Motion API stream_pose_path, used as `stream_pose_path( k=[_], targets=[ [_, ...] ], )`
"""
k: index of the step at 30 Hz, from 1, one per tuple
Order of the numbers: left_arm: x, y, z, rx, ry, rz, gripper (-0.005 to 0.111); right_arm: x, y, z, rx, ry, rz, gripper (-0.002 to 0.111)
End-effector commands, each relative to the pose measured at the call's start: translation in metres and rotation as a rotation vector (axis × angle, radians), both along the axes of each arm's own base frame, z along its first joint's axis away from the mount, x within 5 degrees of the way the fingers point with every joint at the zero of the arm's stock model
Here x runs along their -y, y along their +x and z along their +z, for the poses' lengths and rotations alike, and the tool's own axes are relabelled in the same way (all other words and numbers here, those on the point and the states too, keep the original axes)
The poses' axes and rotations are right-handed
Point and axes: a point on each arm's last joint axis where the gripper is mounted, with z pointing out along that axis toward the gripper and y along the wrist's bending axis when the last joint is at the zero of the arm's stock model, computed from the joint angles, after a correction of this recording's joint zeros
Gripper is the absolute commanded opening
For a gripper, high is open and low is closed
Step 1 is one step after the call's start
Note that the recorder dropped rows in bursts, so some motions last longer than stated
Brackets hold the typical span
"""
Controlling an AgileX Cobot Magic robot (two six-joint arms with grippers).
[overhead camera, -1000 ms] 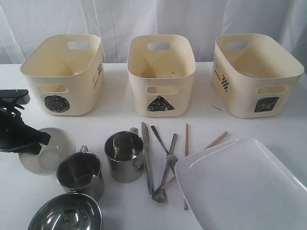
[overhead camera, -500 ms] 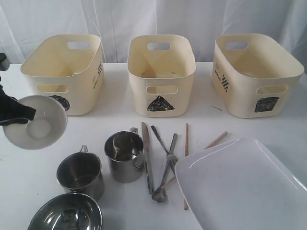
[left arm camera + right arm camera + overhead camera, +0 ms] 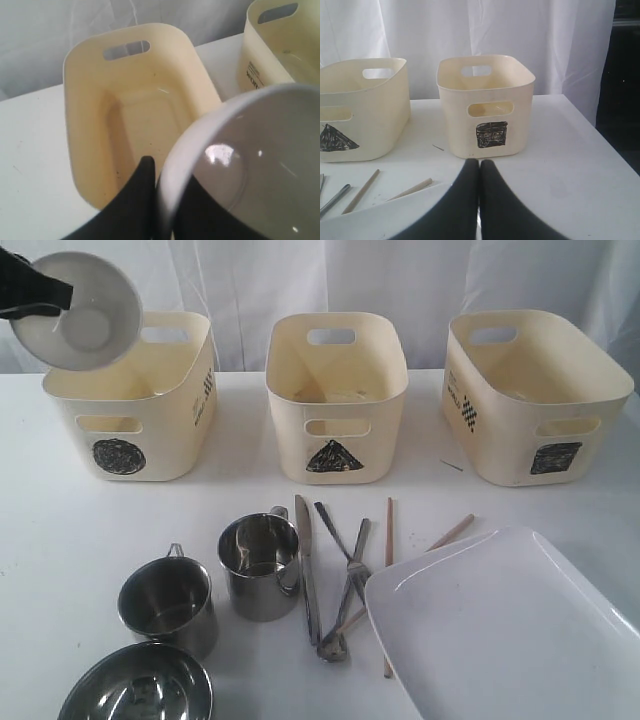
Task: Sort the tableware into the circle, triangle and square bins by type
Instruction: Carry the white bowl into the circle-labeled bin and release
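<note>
The left gripper (image 3: pixel 161 186) is clenched on the rim of the small white bowl (image 3: pixel 250 165), one finger (image 3: pixel 142 180) outside the wall and the other inside. The bowl hangs tilted above the circle bin (image 3: pixel 80 125), whose open interior lies just beyond the fingertips. The right gripper (image 3: pixel 479 167) is closed tight, pads touching, grasping nothing. The large white plate (image 3: pixel 385 217) lies beneath its fingers, with the square bin (image 3: pixel 485 100) ahead of them
</note>
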Motion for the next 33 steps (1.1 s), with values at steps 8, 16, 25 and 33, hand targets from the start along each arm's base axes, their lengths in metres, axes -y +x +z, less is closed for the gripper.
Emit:
stream_pose_path(
  k=[8,16,25,33],
  targets=[
    [0.007,0.089,-0.031,-0.028,0.010,-0.007,0.000,0.000,0.000,-0.001,0.006,-0.011,0.002,0.000],
    [0.008,0.124,-0.065,-0.065,0.039,-0.010,0.000,0.000,0.000,-0.001,0.006,-0.011,0.002,0.000],
    [0.007,0.134,-0.086,-0.097,0.078,-0.013,0.005,0.000,0.000,-0.001,0.006,-0.011,0.002,0.000],
    [0.007,0.136,-0.084,-0.077,0.071,0.001,0.052,0.000,0.000,-0.001,0.006,-0.011,0.002,0.000]
  ],
)
